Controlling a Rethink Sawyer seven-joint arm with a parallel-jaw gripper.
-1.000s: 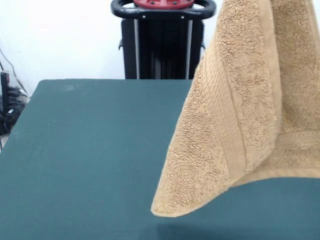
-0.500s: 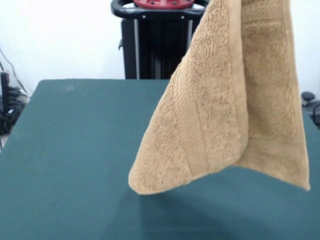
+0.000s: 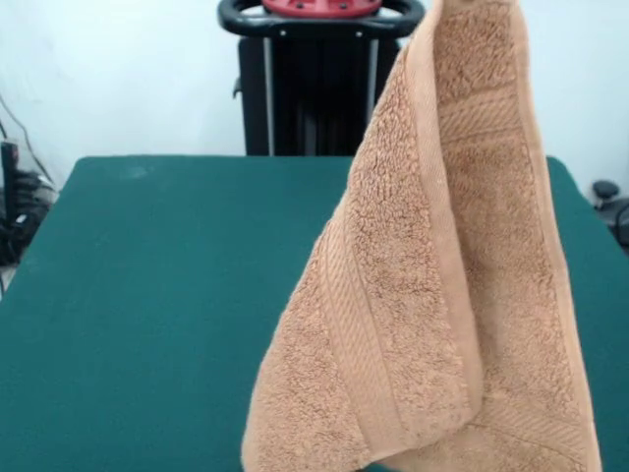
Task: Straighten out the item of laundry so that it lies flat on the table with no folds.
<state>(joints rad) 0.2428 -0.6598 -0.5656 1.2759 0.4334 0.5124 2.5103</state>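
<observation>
The tan-orange terry towel [image 3: 432, 295] hangs in the air in the front view, folded along a vertical crease, its woven border bands running down it. It hangs from above the picture's top edge to its bottom edge, right of the middle. The gripper is out of view above the top edge, so what holds the towel does not show. The dark green table [image 3: 167, 295] lies beneath and behind the towel.
The robot's black pedestal [image 3: 319, 88] with a red top stands at the table's far side. Cables and dark gear [image 3: 15, 211] lie off the table's left edge. A small dark object [image 3: 607, 192] sits beyond the right edge.
The hanging towel has moved to the left and then down, so it now hangs lower in the picture and hides more of the table's right part.
</observation>
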